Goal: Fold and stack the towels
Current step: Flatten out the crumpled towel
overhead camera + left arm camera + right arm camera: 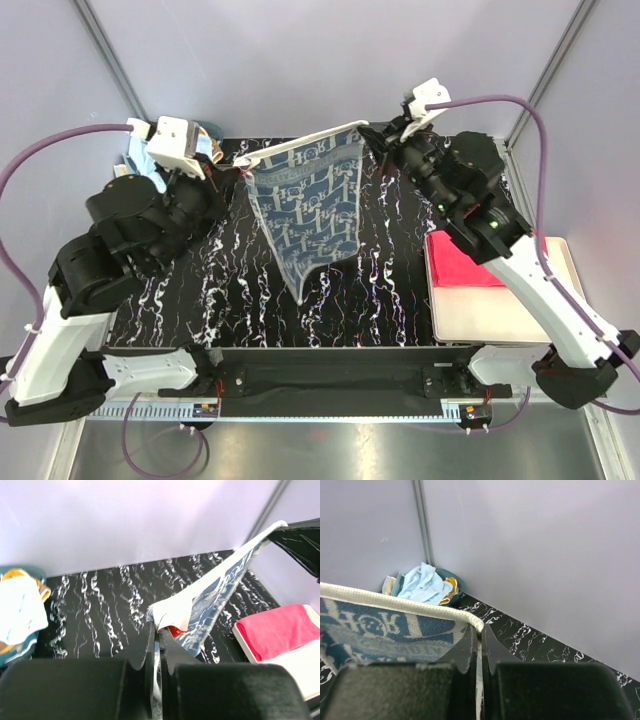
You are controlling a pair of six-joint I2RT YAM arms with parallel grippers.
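A dark-blue towel with a pale monogram pattern (308,205) hangs in the air over the black marbled table, stretched by its top edge between both grippers. My left gripper (240,166) is shut on its left corner (172,611), where a small red tag shows. My right gripper (373,131) is shut on the right corner, the cream hem (395,601) running out from its jaws (479,629). The lower tip dangles just above the table. A folded pink-red towel (463,262) lies on the cream tray (505,318).
At the back left corner a teal bowl (458,584) holds a heap of cloths, light blue (422,584) on top, also seen in the left wrist view (17,610). Grey walls and a corner post (422,525) close off the back. The tray (305,670) sits at the table's right edge.
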